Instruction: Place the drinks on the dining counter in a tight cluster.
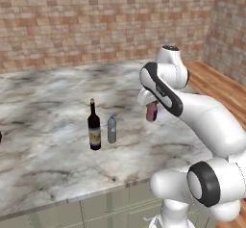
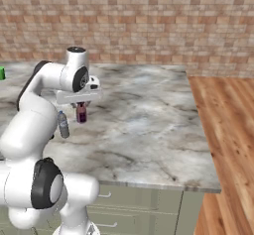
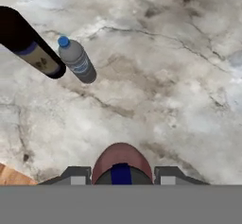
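Gripper clamped on red bottle, fingers pressed against its two sides in hand view, blue cap showing at its top. Held clear above marble counter, bottle hanging below the white wrist in left base view, and likewise in right base view, with gripper at its neck. Upright on the marble: wine bottle, dark, labelled, and water bottle, clear grey with blue cap, just beside it on its right, apart by a narrow gap. Red bottle well to the right of that pair in left base view, off the surface. From the hand camera, looking down: wine bottle at upper left, water bottle next to it, bare veined marble between them and the held bottle. In right base view, water bottle partly behind the arm, just left of the red one. Green cup at far left edge of the counter. Brick wall behind; wood floor to the right; sage drawer fronts below the counter edge.
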